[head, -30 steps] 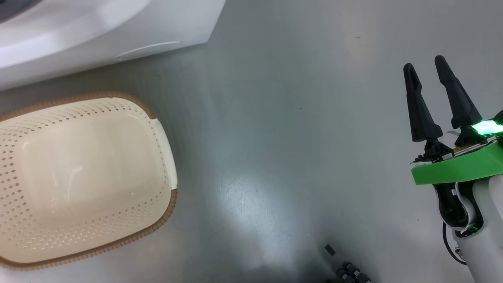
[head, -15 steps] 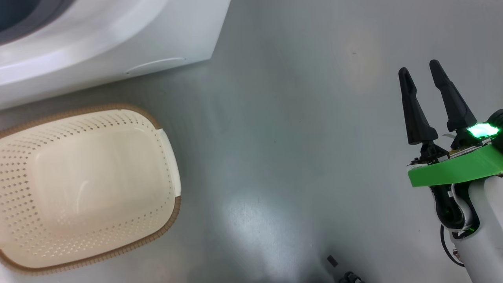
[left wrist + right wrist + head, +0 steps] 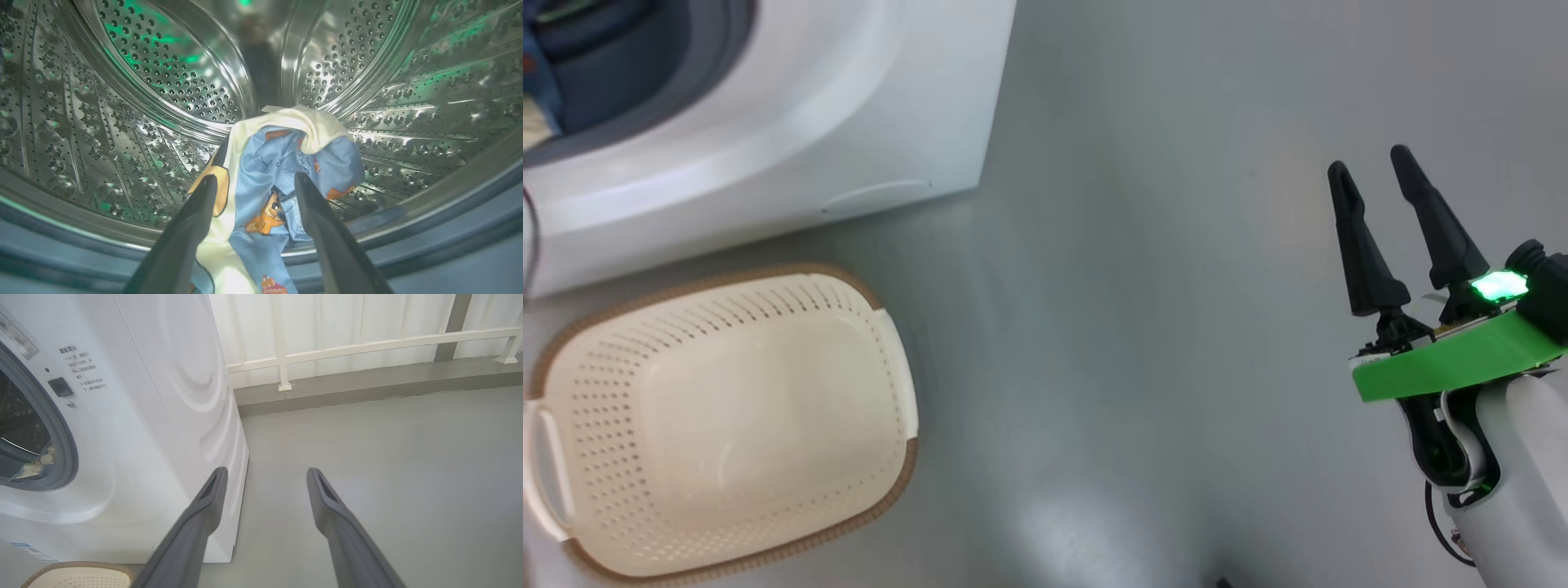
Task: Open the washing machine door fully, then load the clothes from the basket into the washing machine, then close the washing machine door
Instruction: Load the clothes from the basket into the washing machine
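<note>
Your left claw (image 3: 255, 176) reaches into the mouth of the washer, and its two fingers stand apart, clamped on nothing. The clothes (image 3: 278, 163) lie bunched right between the fingers and just beyond their tips: light-blue cloth with orange bears and a cream panel folded over the top. The bundle rests on the lower wall of the drum (image 3: 171, 73) and trails back under the claw, over the grey ring (image 3: 449, 228) at the opening. You cannot tell whether the fingers touch the cloth. The perforated steel curves away ahead of the claw on every side.

Your right claw (image 3: 1370, 161) hangs over the bare grey floor (image 3: 1135, 327), fingers spread wide with nothing between them. The washer (image 3: 792, 122) is well off to this claw's left, and the basket (image 3: 849, 327) sits on the floor in front of it, also far to the left and nearer you than the fingertips. Its perforated walls and smooth bottom face up.

From the right claw's own camera (image 3: 266, 470), the washer's white side (image 3: 163, 416) stands just left of the left finger. A pale scrap of the clothes (image 3: 34, 467) shows at the lip of the round opening. The basket's brown rim (image 3: 81, 565) peeks in below, left of the fingers.
</note>
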Robot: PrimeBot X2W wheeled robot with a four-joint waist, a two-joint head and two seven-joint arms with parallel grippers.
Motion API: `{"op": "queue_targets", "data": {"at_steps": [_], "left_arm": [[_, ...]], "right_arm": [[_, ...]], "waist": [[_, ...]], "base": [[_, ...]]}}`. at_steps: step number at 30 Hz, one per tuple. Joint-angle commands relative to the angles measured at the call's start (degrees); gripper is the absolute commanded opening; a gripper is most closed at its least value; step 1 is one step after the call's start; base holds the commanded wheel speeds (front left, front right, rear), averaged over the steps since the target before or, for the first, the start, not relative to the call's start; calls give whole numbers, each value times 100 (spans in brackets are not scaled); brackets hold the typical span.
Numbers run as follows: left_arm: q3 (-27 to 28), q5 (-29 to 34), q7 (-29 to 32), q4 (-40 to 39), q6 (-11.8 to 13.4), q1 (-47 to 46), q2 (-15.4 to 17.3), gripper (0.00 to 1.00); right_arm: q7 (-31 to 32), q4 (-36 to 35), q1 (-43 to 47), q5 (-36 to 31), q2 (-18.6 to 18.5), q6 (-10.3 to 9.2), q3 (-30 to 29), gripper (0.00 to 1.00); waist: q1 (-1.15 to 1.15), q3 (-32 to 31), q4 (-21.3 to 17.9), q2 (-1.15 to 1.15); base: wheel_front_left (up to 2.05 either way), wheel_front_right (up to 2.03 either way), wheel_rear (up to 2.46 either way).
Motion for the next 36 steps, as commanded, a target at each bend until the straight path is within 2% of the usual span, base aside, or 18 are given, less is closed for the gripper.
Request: {"op": "queue_targets", "data": {"at_steps": [1, 9, 20, 28, 36], "left_arm": [[41, -99, -125, -81, -36, 212, 216, 100], [82, -383, -487, -364, -119, 1237, -93, 100], [69, -578, -520, -1996, -140, 3017, -419, 100], [24, -612, -521, -3352, 7, 4446, -712, 100], [16, -540, -520, -4631, 278, 5728, -771, 100]], "right_arm": [[-46, -79, 199, 29, -66, 25, 94, 100], [-46, 81, 431, 30, -26, 25, 149, 100], [-46, 199, 732, -1, -95, 25, 221, 100], [-46, 255, 934, -14, -89, 25, 208, 100], [-46, 292, 1057, -40, -72, 25, 186, 100]], "waist": [[0, -375, 102, 0], [0, -1186, 318, 0], [0, -1967, 729, 0], [0, -2318, 983, 0], [0, -2568, 1052, 0]], "base": [[0, 0, 0], [0, 0, 0], [0, 0, 0], [0, 0, 0], [0, 0, 0]]}}
